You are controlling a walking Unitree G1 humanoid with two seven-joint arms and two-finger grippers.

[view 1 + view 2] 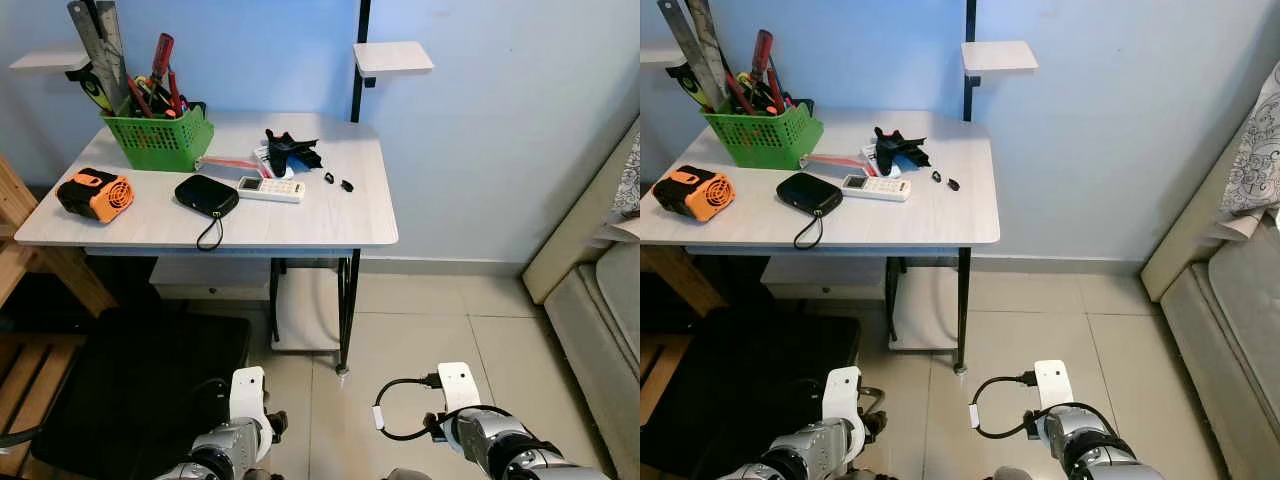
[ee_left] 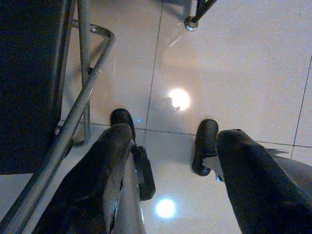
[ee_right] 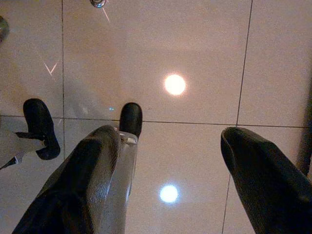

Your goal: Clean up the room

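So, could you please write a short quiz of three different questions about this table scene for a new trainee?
1. True or false: the green basket of tools stands at the back left of the table.
2. Which thing lies directly beside the white remote control?
A. the orange and black device
B. the black pouch
C. the wall shelf
3. Fill in: both the left gripper and the right gripper hang open above the tiled ____.

Key: 1 true; 2 B; 3 floor.
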